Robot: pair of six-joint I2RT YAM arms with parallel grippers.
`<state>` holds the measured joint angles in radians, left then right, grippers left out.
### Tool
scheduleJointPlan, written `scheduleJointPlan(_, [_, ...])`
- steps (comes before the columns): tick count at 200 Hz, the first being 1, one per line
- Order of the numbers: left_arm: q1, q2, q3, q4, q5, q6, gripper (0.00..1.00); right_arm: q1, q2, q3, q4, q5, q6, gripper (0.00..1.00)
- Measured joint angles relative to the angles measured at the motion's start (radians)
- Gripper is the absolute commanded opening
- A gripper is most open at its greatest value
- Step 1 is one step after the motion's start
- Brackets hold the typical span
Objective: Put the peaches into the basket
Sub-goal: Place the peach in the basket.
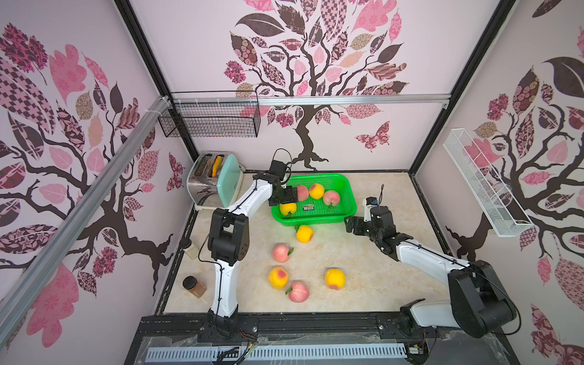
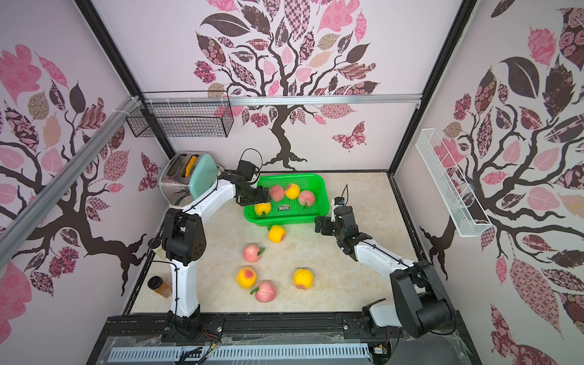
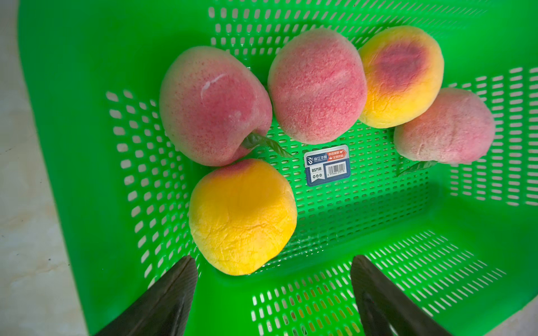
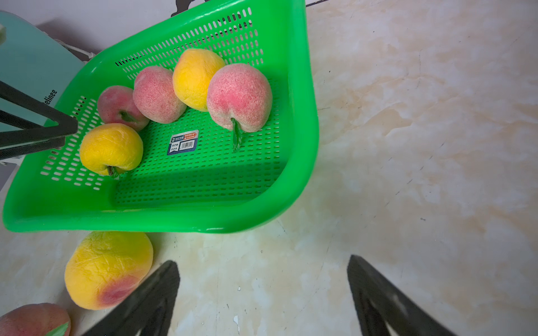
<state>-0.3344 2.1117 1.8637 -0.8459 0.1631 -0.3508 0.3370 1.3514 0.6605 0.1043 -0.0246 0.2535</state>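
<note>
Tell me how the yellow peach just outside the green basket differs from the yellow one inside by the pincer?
The outside peach lies on the table, beside the basket; the inside peach lies on the basket's floor. The outside peach shows a clear red blush; the inside peach looks almost all yellow. Both are round, yellow and wrinkly.
</note>
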Motion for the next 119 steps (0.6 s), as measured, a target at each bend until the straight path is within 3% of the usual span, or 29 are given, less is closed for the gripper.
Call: scheduleJointPlan(119, [0.0,-0.206,-0.184,0.036,0.053,0.008,0.84,0.0,0.007,0.0,0.0,0.0,0.0,0.93])
